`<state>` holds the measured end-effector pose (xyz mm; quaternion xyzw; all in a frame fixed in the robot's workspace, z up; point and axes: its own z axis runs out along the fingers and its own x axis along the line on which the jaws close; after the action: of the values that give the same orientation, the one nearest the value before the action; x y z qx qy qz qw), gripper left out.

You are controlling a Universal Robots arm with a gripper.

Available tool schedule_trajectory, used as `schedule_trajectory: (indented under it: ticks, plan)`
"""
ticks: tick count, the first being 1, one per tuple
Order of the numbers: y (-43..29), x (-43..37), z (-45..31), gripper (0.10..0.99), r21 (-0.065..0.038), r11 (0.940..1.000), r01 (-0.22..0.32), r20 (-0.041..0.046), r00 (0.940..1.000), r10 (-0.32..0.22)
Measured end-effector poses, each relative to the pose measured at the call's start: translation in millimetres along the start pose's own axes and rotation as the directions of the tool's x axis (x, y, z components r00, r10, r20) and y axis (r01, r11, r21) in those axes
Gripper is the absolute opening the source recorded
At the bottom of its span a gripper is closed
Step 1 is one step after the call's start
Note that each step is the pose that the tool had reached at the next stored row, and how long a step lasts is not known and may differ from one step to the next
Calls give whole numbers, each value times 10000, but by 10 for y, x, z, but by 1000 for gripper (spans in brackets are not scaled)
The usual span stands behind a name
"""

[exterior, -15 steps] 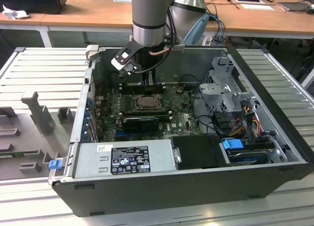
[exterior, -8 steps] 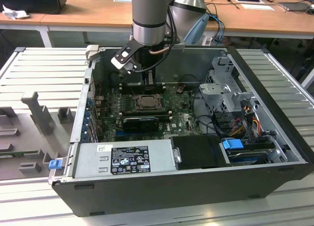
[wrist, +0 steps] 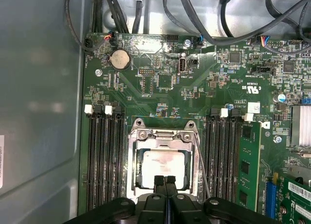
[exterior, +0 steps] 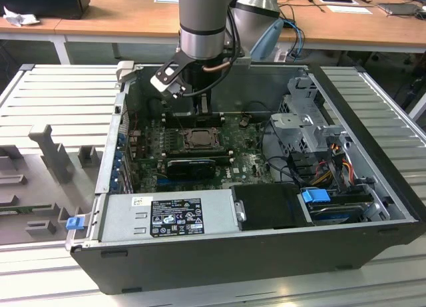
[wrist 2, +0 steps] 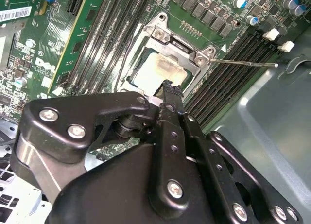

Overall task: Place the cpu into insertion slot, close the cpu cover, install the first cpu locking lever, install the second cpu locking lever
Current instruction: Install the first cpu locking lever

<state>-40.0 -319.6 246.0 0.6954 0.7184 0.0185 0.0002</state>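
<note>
Toward the exterior view's left, a grey fixture (exterior: 56, 154) lies on the slatted table (exterior: 60, 87), beside the open case (exterior: 253, 254). The arm (exterior: 203, 20) reaches down into the case near its back wall. The gripper (exterior: 201, 112) hangs just above the slot (exterior: 199, 139) on the green board (exterior: 249, 164). A drive cage (exterior: 309, 117) stands at the case's end on the exterior view's right. In the first wrist view, memory slots (wrist: 104, 156) flank the slot on both sides. The cover (wrist: 163, 134) lies flat over the slot, and the pale cpu (wrist: 163, 165) sits inside it, showing through the window. The gripper's fingers (wrist: 158, 182) are clenched together on nothing, with their tips over the cpu's edge; whether they touch it cannot be told. In the second wrist view, a thin lever (wrist 2: 245, 63) sticks out from the cover's corner, across the memory slots and toward the case wall.
</note>
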Motion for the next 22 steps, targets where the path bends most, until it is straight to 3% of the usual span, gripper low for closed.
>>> schedule_trajectory:
  ticks: [8, 18, 22]
  plan:
    - [2, 2, -72, 106, 0, 10000, 0, 0, 10000, 0]
    - [7, 7, -273, 106, 1, 10000, 0, 1, 10000, 0]
    - [8, 7, -279, 106, 8, 9995, 304, -8, 9995, -304]
